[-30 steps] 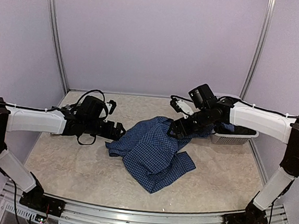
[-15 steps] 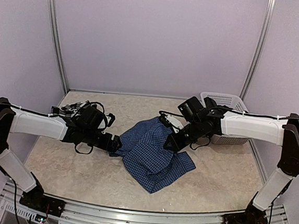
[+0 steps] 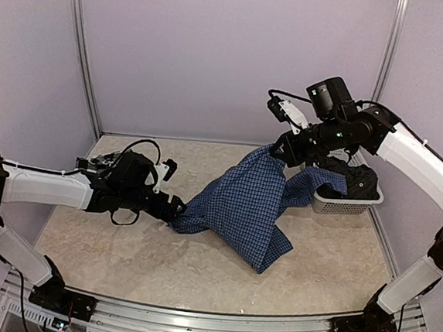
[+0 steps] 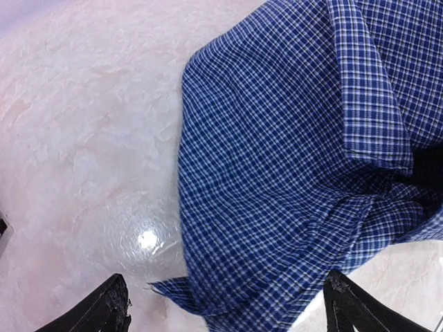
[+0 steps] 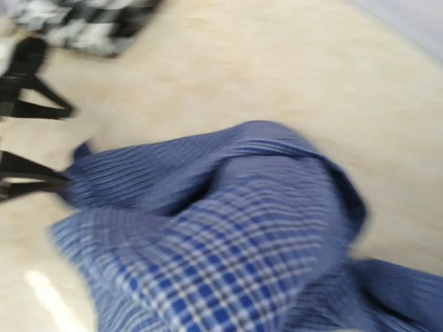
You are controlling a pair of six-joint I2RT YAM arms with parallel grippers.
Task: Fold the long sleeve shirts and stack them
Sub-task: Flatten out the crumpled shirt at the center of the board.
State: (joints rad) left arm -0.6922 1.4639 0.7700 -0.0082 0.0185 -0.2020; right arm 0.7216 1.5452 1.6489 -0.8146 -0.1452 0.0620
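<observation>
The blue checked long sleeve shirt [image 3: 241, 203] hangs in a slope from my right gripper [image 3: 279, 151], which is shut on its upper edge well above the table. Its lower part still lies on the table. The right wrist view is blurred and shows the blue shirt [image 5: 228, 256] bunched right under the camera, with black fingers showing at the left edge. My left gripper [image 3: 173, 207] sits low at the shirt's left end and is open. In the left wrist view its two black fingertips [image 4: 111, 308] straddle the shirt's hem [image 4: 228, 277] without pinching it. A dark bundle of cloth [image 3: 351, 177] lies in the basket.
The white plastic basket [image 3: 342, 204] stands at the right edge of the table, just right of the raised shirt. Purple walls with metal posts [image 3: 84, 53] close in the back and sides. The marbled tabletop [image 3: 121, 250] shows in front.
My right gripper shut on the shirt and rose up and to the right, pulling the cloth off the table into a hanging slope. My left gripper stayed at the shirt's left edge.
</observation>
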